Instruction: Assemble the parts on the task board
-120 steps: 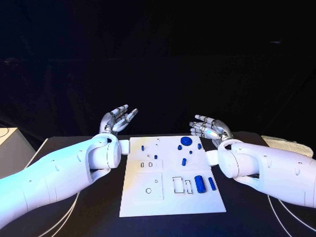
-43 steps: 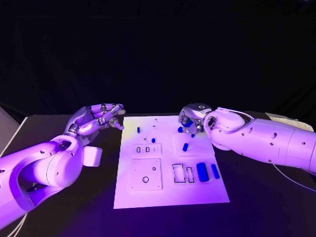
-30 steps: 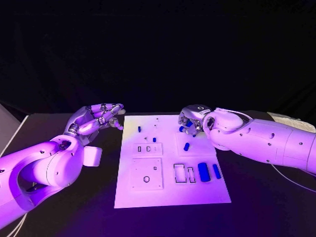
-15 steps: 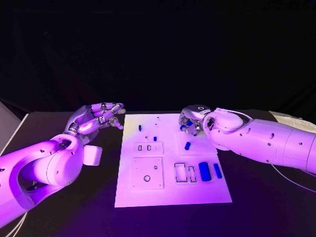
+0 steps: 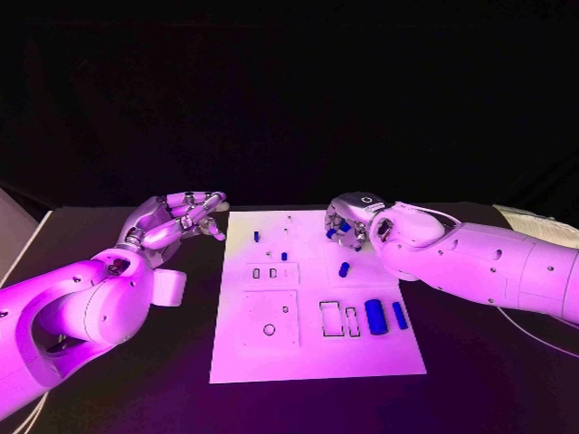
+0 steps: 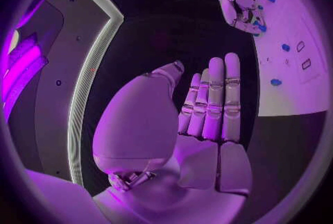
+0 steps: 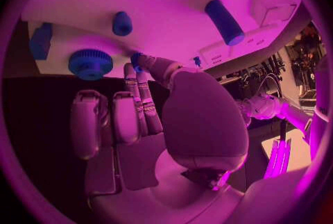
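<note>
The left hand [image 5: 176, 217] is seen at about ten o'clock from the middle of the task board [image 5: 309, 348], just off the board's far left corner and above the black table [image 5: 133, 380]. Its palm is turned down, its fingers [image 6: 211, 101] are laid straight side by side, and nothing is held in it.

On the board, going rightward, two small blue parts are found near the far left: one upright peg [image 5: 256, 236] and a second peg [image 5: 283, 256] nearer the middle. Below them a raised square block with a small ring [image 5: 269, 329] is seen at about eight o'clock. A short blue piece [image 5: 345, 268] lies near the board's middle, at about one o'clock from centre. At about four o'clock a thick blue cylinder [image 5: 375, 316] and a thinner blue bar [image 5: 399, 315] lie side by side, next to two outlined rectangular slots [image 5: 331, 318].

The right hand [image 5: 348, 220] is held over the board's far right corner, at about one o'clock. In the right wrist view a small blue part [image 7: 136, 59] is seen at the tips of the thumb and a finger, apparently pinched there. Just beside those fingertips a blue toothed wheel [image 7: 90, 63] lies on the board, with a small rounded blue piece [image 7: 122, 23] and a long blue cylinder [image 7: 223, 21] farther off.
</note>
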Available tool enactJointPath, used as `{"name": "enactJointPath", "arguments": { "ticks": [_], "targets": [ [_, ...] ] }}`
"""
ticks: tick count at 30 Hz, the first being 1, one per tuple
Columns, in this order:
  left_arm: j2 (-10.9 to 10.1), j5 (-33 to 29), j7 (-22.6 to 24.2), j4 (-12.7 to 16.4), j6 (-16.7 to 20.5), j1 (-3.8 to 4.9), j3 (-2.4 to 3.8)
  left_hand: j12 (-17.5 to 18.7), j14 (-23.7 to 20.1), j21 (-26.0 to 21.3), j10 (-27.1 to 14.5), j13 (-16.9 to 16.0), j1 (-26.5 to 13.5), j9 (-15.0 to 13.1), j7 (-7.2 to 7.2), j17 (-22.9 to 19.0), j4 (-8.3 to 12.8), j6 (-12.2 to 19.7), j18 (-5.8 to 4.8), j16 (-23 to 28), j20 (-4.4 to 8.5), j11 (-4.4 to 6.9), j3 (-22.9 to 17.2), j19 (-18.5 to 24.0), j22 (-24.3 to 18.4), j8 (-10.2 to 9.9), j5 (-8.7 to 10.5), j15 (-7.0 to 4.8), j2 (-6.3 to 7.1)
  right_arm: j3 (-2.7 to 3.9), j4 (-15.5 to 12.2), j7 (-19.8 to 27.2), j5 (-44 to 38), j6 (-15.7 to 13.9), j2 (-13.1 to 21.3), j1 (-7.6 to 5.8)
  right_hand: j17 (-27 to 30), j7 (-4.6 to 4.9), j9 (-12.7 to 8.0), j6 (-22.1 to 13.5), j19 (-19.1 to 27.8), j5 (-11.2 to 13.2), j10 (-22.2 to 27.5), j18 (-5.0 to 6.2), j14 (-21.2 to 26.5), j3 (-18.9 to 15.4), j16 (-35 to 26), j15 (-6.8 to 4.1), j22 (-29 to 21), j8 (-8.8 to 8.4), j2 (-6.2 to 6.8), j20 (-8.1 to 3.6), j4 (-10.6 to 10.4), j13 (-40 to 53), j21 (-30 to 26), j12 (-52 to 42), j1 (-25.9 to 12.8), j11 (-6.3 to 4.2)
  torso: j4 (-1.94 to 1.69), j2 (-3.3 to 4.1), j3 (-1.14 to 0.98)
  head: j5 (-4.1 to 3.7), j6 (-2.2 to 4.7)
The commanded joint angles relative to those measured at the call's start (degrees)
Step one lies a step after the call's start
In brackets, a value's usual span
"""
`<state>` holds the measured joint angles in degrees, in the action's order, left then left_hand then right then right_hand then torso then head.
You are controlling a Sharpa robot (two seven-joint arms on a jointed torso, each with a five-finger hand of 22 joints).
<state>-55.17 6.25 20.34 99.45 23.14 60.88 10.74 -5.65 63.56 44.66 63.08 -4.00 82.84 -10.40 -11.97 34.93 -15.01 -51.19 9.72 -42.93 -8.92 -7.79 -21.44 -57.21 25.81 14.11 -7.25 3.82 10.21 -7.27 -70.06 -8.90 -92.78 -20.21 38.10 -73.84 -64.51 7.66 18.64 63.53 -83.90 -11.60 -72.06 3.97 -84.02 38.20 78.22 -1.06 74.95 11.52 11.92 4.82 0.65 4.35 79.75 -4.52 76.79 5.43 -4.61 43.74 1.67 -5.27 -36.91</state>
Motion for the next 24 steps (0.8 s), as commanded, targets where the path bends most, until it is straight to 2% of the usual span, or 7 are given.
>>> {"name": "enactJointPath", "arguments": {
  "ticks": [1,8,11,15,21,24],
  "targets": [
    [0.05,0.28,0.18,0.03,-0.96,0.02,0.06,0.25,-0.45,0.32,-0.16,-0.09,-0.38,-0.1,0.08,0.07,-0.02,0.4,0.65,-0.22,-0.08,-0.22,-0.41,0.46,0.09,0.22,0.17,-0.12,-0.04,0.09,-0.65,-1.85,-1.51,-7.08,0.19,-0.03,-0.19,-0.14,0.1,0.34,-1.27,-0.04,-2.59,-0.99,-1.85,0.09,0.26,-0.33,0.82,0.33,-1.1,-0.41,0.51,0.96,0.3,0.0,1.39,-2.14,0.06,0.09,0.07,0.04,0.29],
    [-0.05,0.27,0.14,-0.03,-0.97,0.02,0.06,0.25,-0.48,0.5,-0.17,-0.09,-0.37,-0.11,0.07,0.08,0.0,0.42,0.65,-0.27,-0.08,-0.23,-0.44,0.49,0.2,0.22,0.18,-0.12,-0.03,0.38,-0.59,-3.56,-1.64,-10.65,-0.97,-0.16,-0.26,-0.09,0.29,0.25,-1.31,0.14,-2.72,-1.03,-1.87,0.19,0.4,-0.34,1.06,0.41,-0.88,-0.46,0.84,1.02,0.47,0.19,1.4,-2.1,0.09,0.24,0.0,0.51,1.02],
    [-0.07,0.27,0.13,-0.08,-0.99,0.02,0.06,0.25,-0.48,0.54,-0.17,-0.09,-0.37,-0.11,0.07,0.08,0.01,0.42,0.65,-0.28,-0.08,-0.23,-0.45,0.5,0.23,0.22,0.18,-0.12,-0.03,0.54,0.17,-3.95,-1.65,-11.52,-1.99,-0.21,-0.13,-0.08,0.3,0.23,-1.27,0.17,-2.71,-1.01,-1.84,0.19,0.34,-0.33,0.96,0.42,-0.85,-0.46,0.85,1.02,0.4,0.22,1.38,-2.09,-0.03,0.29,0.0,0.41,1.06],
    [-0.05,0.27,0.12,-0.13,-1.01,0.02,0.06,0.25,-0.5,0.68,-0.18,-0.09,-0.34,-0.12,0.07,0.08,0.04,0.43,0.65,-0.32,-0.09,-0.23,-0.49,0.52,0.31,0.23,0.19,-0.12,-0.01,0.76,1.75,-4.21,-1.6,-12.4,-3.75,-0.31,-0.12,-0.08,0.32,0.2,-1.26,0.18,-2.71,-1.01,-1.84,0.2,0.35,-0.33,0.95,0.42,-0.81,-0.46,0.89,1.02,0.39,0.25,1.37,-2.09,-0.24,0.27,0.13,0.11,1.16],
    [0.05,0.27,0.12,-0.17,-1.02,0.02,0.06,0.25,-0.5,0.68,-0.18,-0.09,-0.34,-0.12,0.07,0.08,0.04,0.43,0.65,-0.32,-0.09,-0.23,-0.49,0.52,0.31,0.23,0.19,-0.12,-0.01,0.91,4.6,-4.15,-1.42,-13.05,-6.72,-0.46,-0.15,-0.08,0.34,0.18,-1.28,0.18,-2.7,-1.02,-1.84,0.21,0.37,-0.32,1.02,0.42,-0.76,-0.46,0.93,1.03,0.44,0.28,1.37,-2.09,-0.17,0.4,0.1,0.09,1.41],
    [0.16,0.27,0.11,-0.17,-1.05,0.02,0.07,0.25,-0.52,0.8,-0.19,-0.09,-0.34,-0.12,0.06,0.08,0.05,0.44,0.65,-0.36,-0.09,-0.24,-0.51,0.55,0.39,0.23,0.19,-0.11,-0.01,0.94,6.17,-4.02,-1.28,-13.14,-8.28,-0.51,-0.13,-0.07,0.38,0.12,-1.25,0.17,-2.7,-1.01,-1.83,0.21,0.38,-0.31,0.98,0.41,-0.65,-0.46,1.0,1.03,0.41,0.35,1.32,-2.07,-0.28,0.45,0.11,-0.01,1.34]
  ]
}}
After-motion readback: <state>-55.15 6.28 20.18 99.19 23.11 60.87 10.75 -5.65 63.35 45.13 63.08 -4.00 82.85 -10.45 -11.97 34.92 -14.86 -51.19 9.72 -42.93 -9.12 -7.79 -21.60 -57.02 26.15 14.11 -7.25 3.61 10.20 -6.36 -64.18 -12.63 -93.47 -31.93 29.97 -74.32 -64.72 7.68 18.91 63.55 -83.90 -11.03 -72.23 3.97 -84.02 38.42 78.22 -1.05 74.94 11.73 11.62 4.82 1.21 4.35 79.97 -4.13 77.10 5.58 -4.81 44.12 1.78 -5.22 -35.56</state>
